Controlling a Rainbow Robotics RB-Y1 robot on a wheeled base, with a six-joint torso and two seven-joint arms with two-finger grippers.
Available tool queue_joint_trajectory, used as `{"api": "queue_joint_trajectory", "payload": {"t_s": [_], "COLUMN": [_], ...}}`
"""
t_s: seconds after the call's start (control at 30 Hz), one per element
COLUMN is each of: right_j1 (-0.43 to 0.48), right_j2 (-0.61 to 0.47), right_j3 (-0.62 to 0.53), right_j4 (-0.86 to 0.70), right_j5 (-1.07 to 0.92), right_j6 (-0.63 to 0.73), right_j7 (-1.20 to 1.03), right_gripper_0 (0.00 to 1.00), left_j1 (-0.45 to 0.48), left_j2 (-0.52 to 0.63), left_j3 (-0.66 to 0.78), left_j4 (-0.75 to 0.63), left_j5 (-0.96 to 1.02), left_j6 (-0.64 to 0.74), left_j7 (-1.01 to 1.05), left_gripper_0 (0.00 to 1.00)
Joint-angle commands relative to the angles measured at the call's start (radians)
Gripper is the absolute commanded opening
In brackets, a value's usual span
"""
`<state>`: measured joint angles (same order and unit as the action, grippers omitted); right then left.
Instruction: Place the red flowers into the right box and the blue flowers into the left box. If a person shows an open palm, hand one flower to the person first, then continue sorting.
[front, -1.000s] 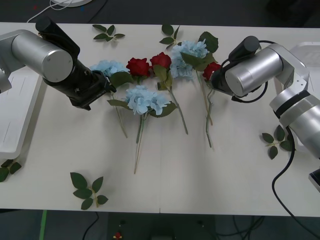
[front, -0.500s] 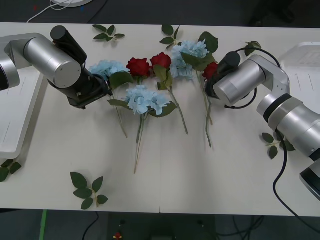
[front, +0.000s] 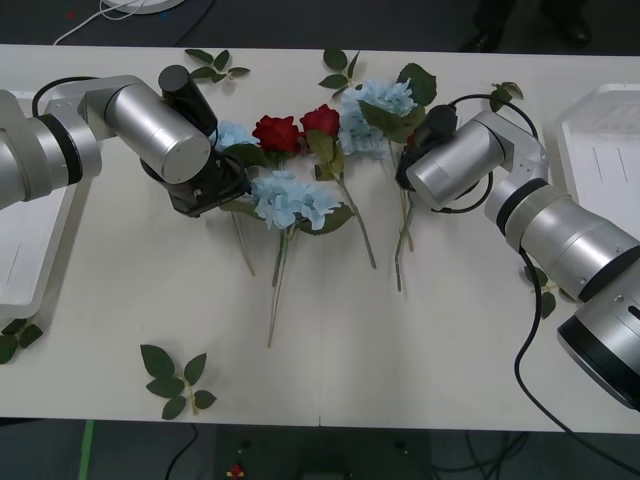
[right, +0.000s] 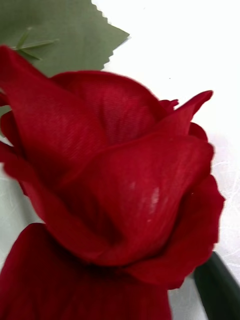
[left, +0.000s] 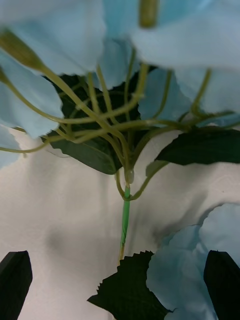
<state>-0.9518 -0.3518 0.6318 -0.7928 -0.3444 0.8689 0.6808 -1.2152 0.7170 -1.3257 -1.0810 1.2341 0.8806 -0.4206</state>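
We read pick-up step. Left gripper (left: 120, 282) fingers apart astride blue flower stem (left: 125, 210), frame centre: next, close. Right gripper at red rose (right: 115, 200); state: cannot tell.

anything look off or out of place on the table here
Nothing damaged. Loose leaf sprigs lie scattered apart from the flowers, and the red flowers and blue flowers lie jumbled mid-table, stems crossing, none visibly in the left box.
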Motion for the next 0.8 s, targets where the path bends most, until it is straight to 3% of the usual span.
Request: {"api": "queue_joint_trajectory", "payload": {"t_s": [0.03, 0.8], "right_j1": [-0.041, -0.039], "right_j2": [0.022, -0.026], "right_j3": [0.014, 0.014], "right_j4": [-0.005, -0.042], "right_j5": [0.008, -0.028], "right_j6": [-0.01, -0.053], "right_j7": [-0.017, 0.026], "right_gripper_0": [0.0, 0.0], "left_j1": [-0.06, -0.033], "left_j2": [-0.022, -0.065], "left_j3": [-0.049, -0.107], "left_j4": [0.004, 0.024], "left_j5": [-0.036, -0.125], "left_j6": [0.003, -0.015], "left_j7": [-0.017, -0.021], "left_gripper_0": [1.0, 1.0]}}
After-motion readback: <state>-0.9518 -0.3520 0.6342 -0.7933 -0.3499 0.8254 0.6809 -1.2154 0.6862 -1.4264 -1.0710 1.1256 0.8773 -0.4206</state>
